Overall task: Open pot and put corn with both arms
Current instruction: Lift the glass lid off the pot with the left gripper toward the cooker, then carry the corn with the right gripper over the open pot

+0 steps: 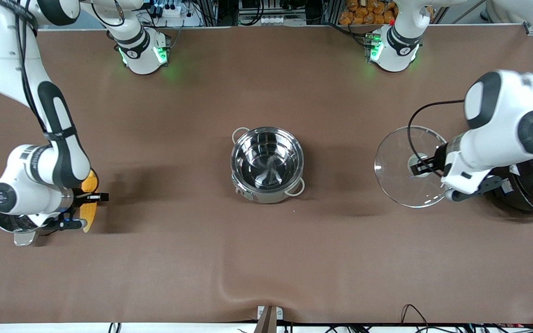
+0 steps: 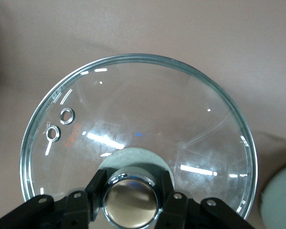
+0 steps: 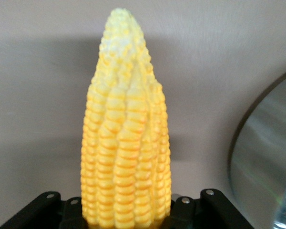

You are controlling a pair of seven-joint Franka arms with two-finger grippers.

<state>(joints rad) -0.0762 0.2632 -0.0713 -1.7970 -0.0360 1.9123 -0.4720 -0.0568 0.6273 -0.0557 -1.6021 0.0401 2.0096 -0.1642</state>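
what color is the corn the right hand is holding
Yellow-orange corn with a paler tip, clearest in the right wrist view.

Pot (image 1: 267, 164) shiny steel (glass lid (image 1: 398, 180) clear), corn (image 3: 126, 143) bumpy.

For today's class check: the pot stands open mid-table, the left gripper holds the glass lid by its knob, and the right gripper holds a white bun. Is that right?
Not quite. The right gripper holds the corn, not a bun, as the right wrist view shows. The rest stands: the pot is open, and the left gripper holds the glass lid by its knob.

left hand (image 1: 426, 165) half open, right hand (image 1: 91, 210) clamped shut
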